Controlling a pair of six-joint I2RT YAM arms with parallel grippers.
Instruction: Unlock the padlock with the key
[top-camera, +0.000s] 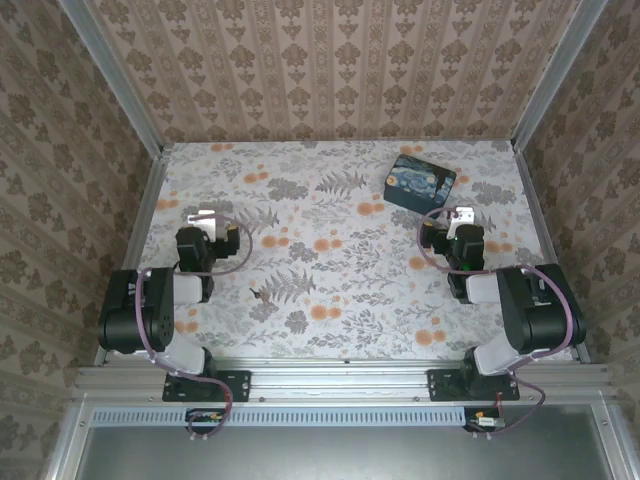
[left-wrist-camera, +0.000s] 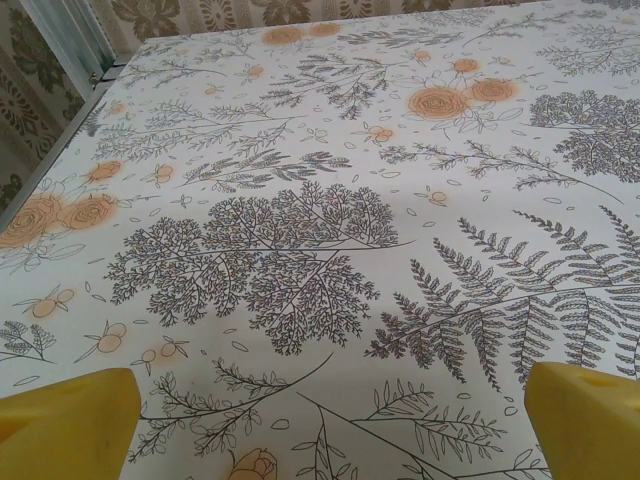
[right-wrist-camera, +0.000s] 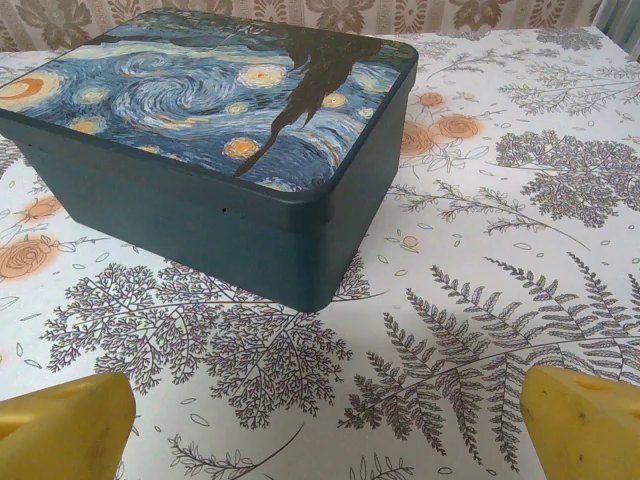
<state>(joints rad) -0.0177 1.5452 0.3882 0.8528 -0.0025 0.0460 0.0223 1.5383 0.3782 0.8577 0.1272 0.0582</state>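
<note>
Enclosing the floral table (top-camera: 340, 300), wallpapered walls (top-camera: 330, 70) rise.

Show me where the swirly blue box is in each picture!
Top external: blue box at the far right of the flowery tablecloth, near the back wall.
Right wrist: big, upper left.
Left wrist: flowery tablecloth, the landmark all three views share.

Overhead camera steeply down on whole table (top-camera: 330, 200); wrist cameras low, forward-facing, close to it.

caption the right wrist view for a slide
Right gripper, jaws open, faces a closed dark teal starry-night tin on floral cloth
</note>
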